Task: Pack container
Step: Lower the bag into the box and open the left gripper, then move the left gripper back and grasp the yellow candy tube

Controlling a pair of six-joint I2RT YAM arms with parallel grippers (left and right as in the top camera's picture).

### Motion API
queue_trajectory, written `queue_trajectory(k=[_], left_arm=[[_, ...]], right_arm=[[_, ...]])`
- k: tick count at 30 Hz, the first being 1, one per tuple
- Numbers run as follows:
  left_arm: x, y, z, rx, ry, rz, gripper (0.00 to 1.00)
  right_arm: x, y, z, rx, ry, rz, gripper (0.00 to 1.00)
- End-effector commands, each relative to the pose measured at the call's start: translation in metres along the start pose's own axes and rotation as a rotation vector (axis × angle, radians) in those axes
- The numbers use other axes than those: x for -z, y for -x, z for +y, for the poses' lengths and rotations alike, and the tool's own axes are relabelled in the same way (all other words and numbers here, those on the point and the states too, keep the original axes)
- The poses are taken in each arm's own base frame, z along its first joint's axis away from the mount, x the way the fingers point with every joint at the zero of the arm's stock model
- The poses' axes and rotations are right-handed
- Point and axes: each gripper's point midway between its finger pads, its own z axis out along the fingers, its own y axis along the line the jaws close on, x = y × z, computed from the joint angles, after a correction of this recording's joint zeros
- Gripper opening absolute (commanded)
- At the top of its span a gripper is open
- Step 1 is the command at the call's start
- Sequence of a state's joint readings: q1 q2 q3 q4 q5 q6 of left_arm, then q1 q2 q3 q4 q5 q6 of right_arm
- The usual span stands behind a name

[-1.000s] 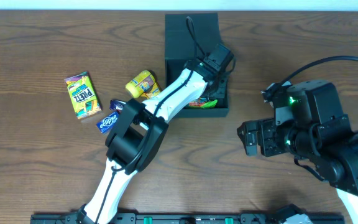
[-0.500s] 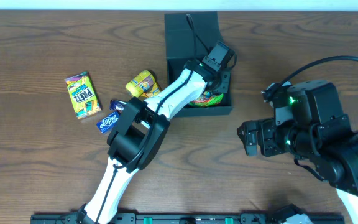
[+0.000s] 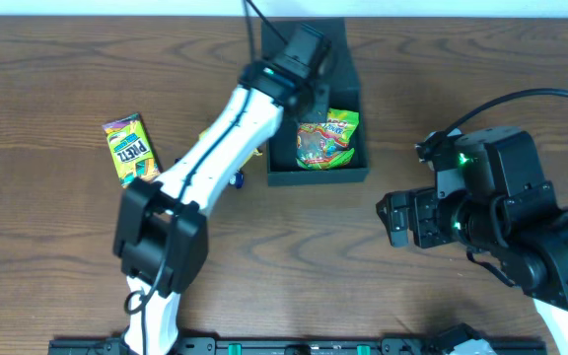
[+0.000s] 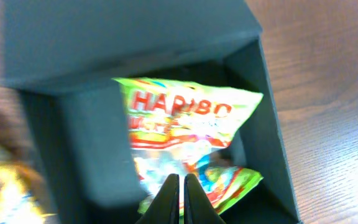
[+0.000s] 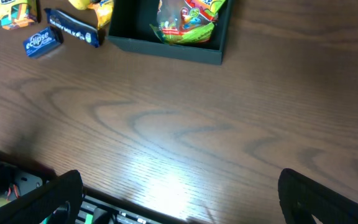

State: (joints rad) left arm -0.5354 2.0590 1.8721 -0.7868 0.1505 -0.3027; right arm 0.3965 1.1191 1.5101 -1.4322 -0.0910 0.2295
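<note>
Directly over the black container (image 3: pixel 319 177), top centre of the overhead frame, the left gripper (image 4: pixel 179 185) hovers, fingers pressed together and empty. The green snack packet (image 3: pixel 130 149) lies at the frame's left, nearer this arm than the spread-open right gripper (image 5: pixel 179 180), lower right.

Green packet (image 3: pixel 131 149) on wooden table (image 3: pixel 47 247)

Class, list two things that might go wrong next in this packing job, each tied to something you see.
1. The Haribo packet fills much of the container; further packets may jam or overhang its rim.
2. The left arm lies over the eclipse packet, hiding it overhead; a low return sweep might knock it.
</note>
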Motion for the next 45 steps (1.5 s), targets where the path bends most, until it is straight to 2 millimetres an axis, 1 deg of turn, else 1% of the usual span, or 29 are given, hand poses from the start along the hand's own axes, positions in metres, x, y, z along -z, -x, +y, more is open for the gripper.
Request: queue_trajectory(k=[1, 7, 10, 14, 16, 20, 24, 26, 28, 32, 34, 36, 39, 42, 45], left_arm=[[-0.02, -0.016, 0.004, -0.088, -0.034, 0.084, 0.06], [-0.059, -0.047, 0.0, -0.133, -0.117, 0.213, 0.06], [-0.075, -0.061, -0.004, -0.168, -0.173, 0.268, 0.06], [-0.099, -0.079, 0.005, -0.152, -0.16, 0.332, 0.06], [-0.108, -0.086, 0.006, -0.145, -0.17, 0.356, 0.06], [-0.12, -0.097, 0.004, -0.128, -0.198, 0.392, 0.06], [-0.124, -0.103, -0.001, -0.099, -0.233, 0.419, 0.06], [-0.121, -0.104, -0.008, -0.091, -0.274, 0.427, 0.06], [-0.115, -0.1, -0.013, -0.085, -0.306, 0.421, 0.06], [-0.094, -0.082, -0.016, -0.1, -0.325, 0.364, 0.06], [-0.085, -0.072, -0.013, -0.11, -0.303, 0.329, 0.06], [-0.077, -0.063, -0.007, -0.118, -0.264, 0.297, 0.06], [-0.056, -0.047, 0.003, -0.121, -0.209, 0.243, 0.06], [-0.022, -0.025, 0.023, -0.126, -0.102, 0.154, 0.06], [0.017, -0.005, 0.046, -0.132, 0.045, 0.059, 0.06]], right_arm=[[0.003, 0.002, -0.001, 0.002, 0.0, -0.011, 0.99], [0.003, 0.002, -0.001, 0.002, 0.0, -0.011, 0.99], [0.003, 0.002, -0.001, 0.002, 0.0, -0.011, 0.99], [0.003, 0.002, -0.001, 0.002, 0.001, -0.011, 0.99], [0.003, 0.002, -0.001, 0.002, 0.0, -0.011, 0.99], [0.003, 0.002, -0.001, 0.002, 0.0, -0.011, 0.99], [0.003, 0.002, -0.001, 0.002, 0.0, -0.011, 0.99], [0.003, 0.002, -0.001, 0.002, 0.001, -0.011, 0.99], [0.003, 0.002, -0.001, 0.002, 0.0, -0.011, 0.99], [0.003, 0.002, -0.001, 0.002, 0.0, -0.011, 0.99], [0.003, 0.002, -0.001, 0.002, 0.0, -0.011, 0.99], [0.003, 0.002, -0.001, 0.002, 0.0, -0.011, 0.99], [0.003, 0.002, -0.001, 0.002, 0.0, -0.011, 0.99], [0.003, 0.002, -0.001, 0.002, 0.0, -0.011, 0.99], [0.003, 0.002, -0.001, 0.002, 0.0, -0.011, 0.99]])
